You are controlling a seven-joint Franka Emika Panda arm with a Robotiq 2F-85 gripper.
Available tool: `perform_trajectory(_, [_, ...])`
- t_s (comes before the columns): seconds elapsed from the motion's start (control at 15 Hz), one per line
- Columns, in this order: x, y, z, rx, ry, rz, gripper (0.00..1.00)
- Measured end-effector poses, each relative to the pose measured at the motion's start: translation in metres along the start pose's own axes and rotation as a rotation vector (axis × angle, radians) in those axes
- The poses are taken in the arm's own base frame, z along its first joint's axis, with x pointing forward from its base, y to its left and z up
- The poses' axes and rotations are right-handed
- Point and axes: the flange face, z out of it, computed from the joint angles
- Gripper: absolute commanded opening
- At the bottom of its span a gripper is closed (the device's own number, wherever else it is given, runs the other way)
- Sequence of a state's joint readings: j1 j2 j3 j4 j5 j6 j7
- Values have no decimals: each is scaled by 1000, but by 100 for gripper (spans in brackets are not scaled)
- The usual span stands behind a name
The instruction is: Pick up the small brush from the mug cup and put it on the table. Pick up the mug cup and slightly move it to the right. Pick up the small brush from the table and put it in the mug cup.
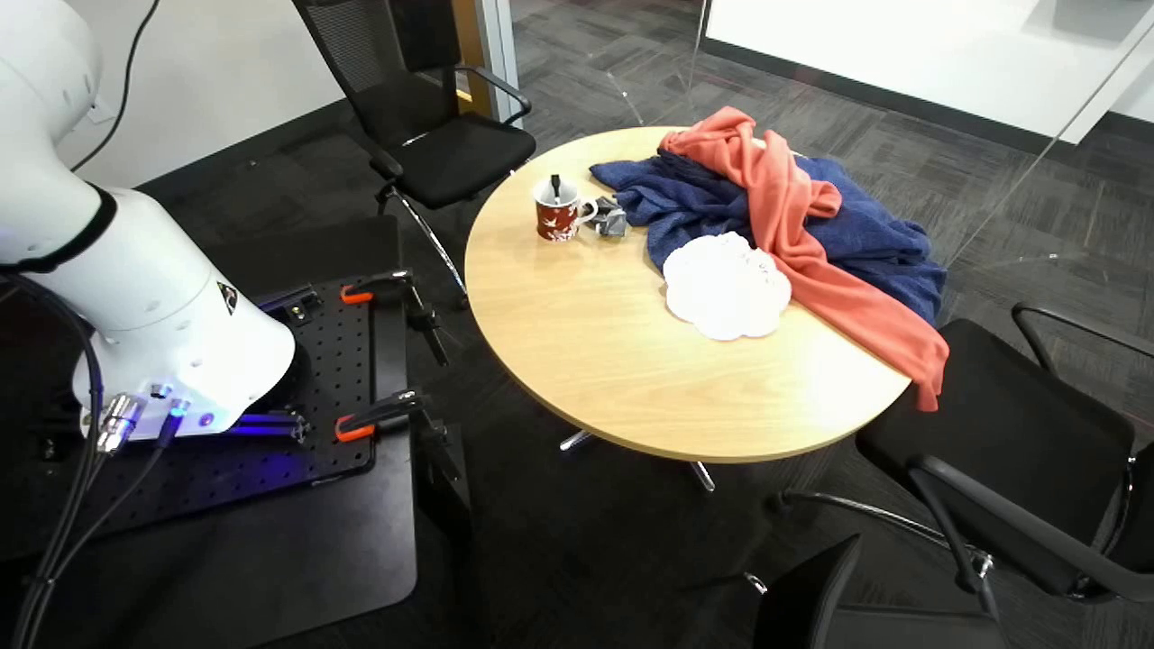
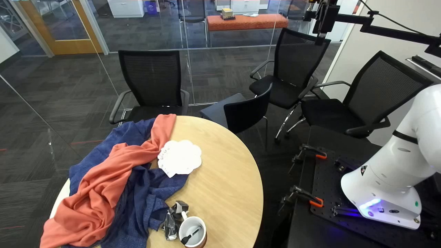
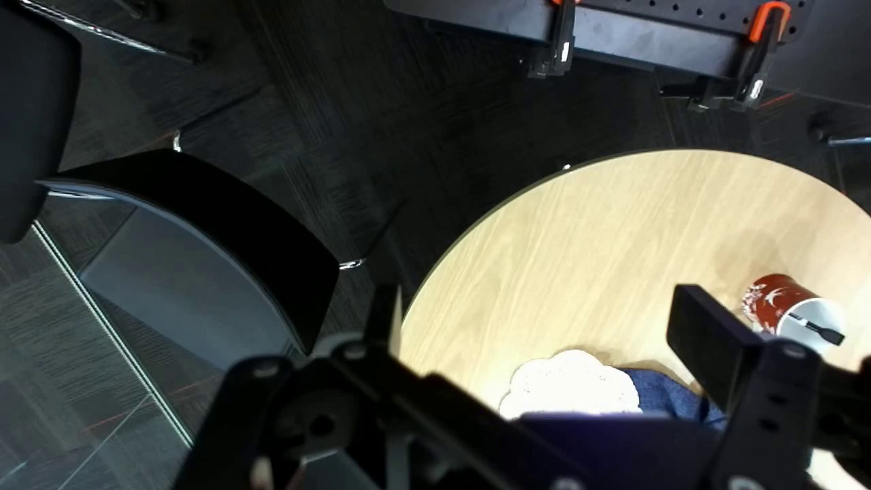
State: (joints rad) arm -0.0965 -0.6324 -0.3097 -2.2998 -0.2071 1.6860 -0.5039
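Mug cup point(image 1: 555, 223) is standing upright near ten o'clock on the table point(image 1: 577, 333) in an exterior view, its handle pointing to three, and is holding the small brush point(image 1: 555, 187). The brush is leaning within the pale interior, its dark end reaching the rim; there its long axis is running towards twelve, while in the wrist view that dark end is aiming at four. A white bird figure (decoration rather than lettering) is marking the red wall. A crinkled grey object point(image 1: 610, 220) is lying just beside the handle. A sticker point(image 1: 227, 297) is showing on the robot arm point(image 1: 162, 297), its marking too small for reading. The gripper point(image 3: 541, 323) is hanging released, its jaws standing wide apart.
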Motion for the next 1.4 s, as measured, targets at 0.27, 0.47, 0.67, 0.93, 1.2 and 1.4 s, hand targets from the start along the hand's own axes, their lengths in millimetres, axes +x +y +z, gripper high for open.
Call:
perform_trajectory(0.27, [3,-2,1,0,-3,-7,100])
perform_trajectory(0.47, [17,-12,6,-7,-16,-40,100])
perform_trajectory(0.67, [40,-28,15,-19,-23,-89,100])
perform_trajectory(0.93, [75,-55,38,-35,-2,-166,100])
perform_trajectory(1.2, [106,-91,70,-33,41,-244,100])
perform_trajectory(1.4, [121,-121,97,-18,65,-306,100])
